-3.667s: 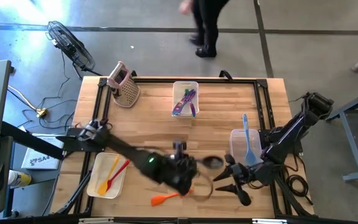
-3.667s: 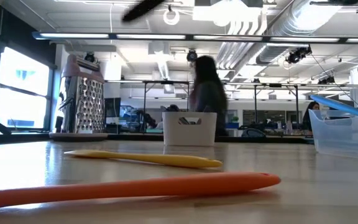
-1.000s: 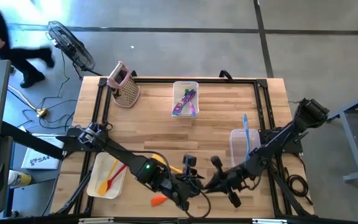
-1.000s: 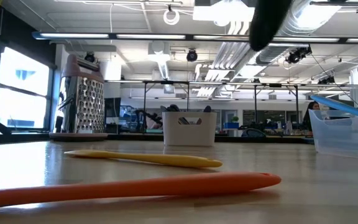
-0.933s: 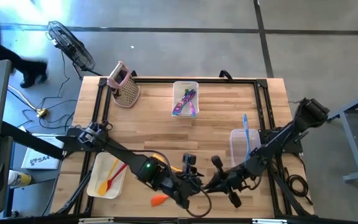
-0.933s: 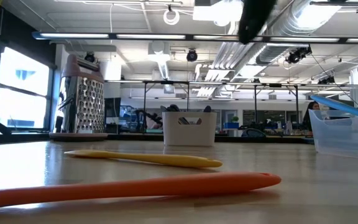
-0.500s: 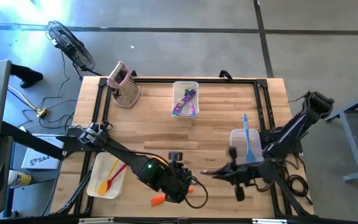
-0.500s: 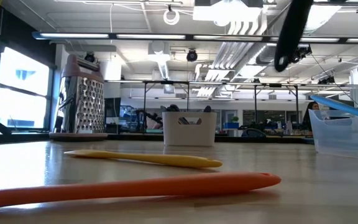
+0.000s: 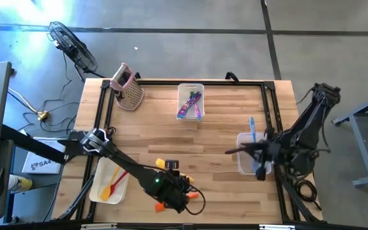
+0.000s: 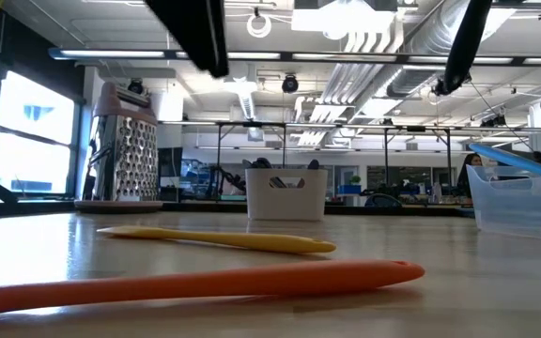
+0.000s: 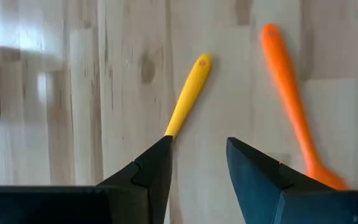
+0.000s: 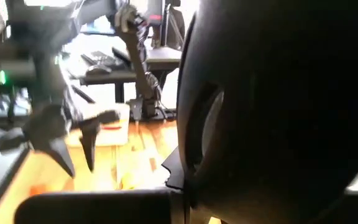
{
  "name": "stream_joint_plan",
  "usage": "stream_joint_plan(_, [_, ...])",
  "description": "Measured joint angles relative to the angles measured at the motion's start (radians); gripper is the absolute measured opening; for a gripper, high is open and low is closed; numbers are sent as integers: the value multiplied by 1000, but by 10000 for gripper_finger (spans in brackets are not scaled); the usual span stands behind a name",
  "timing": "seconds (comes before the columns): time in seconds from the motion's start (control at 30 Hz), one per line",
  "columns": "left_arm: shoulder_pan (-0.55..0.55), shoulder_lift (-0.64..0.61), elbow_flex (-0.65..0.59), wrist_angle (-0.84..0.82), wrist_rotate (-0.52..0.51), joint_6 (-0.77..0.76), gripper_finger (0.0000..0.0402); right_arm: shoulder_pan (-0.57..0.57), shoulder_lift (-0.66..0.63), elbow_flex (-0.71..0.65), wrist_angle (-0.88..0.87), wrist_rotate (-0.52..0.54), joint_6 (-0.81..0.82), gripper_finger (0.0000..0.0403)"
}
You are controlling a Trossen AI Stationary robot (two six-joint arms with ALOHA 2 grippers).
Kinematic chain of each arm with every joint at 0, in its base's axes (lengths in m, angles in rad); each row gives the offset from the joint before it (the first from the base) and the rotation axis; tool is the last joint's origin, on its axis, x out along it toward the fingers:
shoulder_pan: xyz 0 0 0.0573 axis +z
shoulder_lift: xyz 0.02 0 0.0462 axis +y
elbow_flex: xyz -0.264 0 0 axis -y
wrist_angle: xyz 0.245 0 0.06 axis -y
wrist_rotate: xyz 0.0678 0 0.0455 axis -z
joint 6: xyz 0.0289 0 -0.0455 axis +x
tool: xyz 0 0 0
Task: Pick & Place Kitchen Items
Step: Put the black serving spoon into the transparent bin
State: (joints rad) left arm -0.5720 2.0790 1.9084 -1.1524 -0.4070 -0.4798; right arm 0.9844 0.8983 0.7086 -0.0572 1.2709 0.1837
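Left gripper (image 11: 197,165): hung parted, empty, over yellow spatula (image 11: 187,94).
Right gripper (image 9: 255,153): held black ladle (image 9: 234,151) beside clear bin (image 9: 246,167).
Advice: centre handle before closing.

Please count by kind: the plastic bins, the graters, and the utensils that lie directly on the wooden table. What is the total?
Plastic bins: 3 (white bin, centre white bin, right clear bin)
Graters: 1 (pink grater)
Utensils on the wood: 2 (yellow utensil, orange utensil)
Total: 6

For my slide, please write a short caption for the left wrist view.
Open left gripper poised above the wooden table, over a yellow utensil, with an orange utensil alongside.
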Motion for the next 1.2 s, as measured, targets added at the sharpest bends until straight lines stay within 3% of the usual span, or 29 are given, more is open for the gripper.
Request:
stream_joint_plan(0.23, [2, -1, -142, 36, 17, -50, 145, 13, -151, 0, -162, -7, 161, 34])
stream_joint_plan(0.47, [2, -1, -189, 37, 86, -101, 145, 13, -301, 0, -320, -147, 332, 34])
stream_joint_plan(0.63, [2, -1, -190, 51, 92, -102, 145, 13, -392, 0, -590, -224, 614, 34])
stream_joint_plan(0.77, [0, -1, -190, 53, 106, -104, 145, 11, -415, 0, -768, -305, 817, 34])
stream_joint_plan(1.03, [1, -1, -190, 58, 105, -104, 145, 8, -415, 0, -935, -388, 982, 34])
stream_joint_plan(1.2, [1, -1, -190, 71, 102, -103, 145, 8, -393, 0, -1059, -492, 1128, 34])
